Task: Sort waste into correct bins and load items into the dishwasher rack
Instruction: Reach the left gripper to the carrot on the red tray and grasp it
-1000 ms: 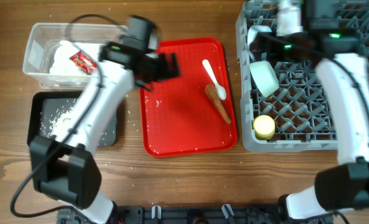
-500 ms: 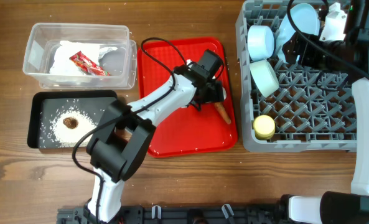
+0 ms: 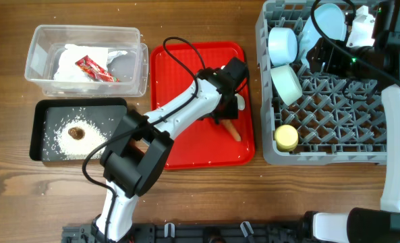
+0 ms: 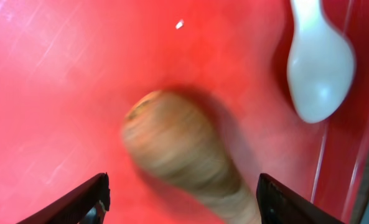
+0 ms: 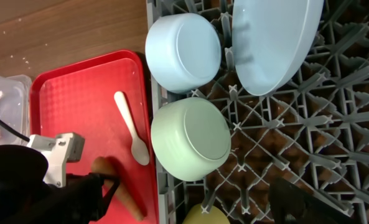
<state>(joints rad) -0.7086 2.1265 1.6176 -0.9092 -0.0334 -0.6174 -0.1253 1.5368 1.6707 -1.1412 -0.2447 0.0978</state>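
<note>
The sausage stick [image 4: 184, 162] is orange-brown with a rounded end, and blurred in the left wrist view. It lies on the red tray [image 3: 186, 148] near its right edge, beside the white spoon [image 4: 320, 68]. The left gripper [image 4: 183, 190] hangs over it, closing, with one finger on each side. Half a second ago the gripper sat nearer the tray's far edge.

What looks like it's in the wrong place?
The spoon lies on the red tray near the sausage, while the bowls already sit in the grey rack.
</note>
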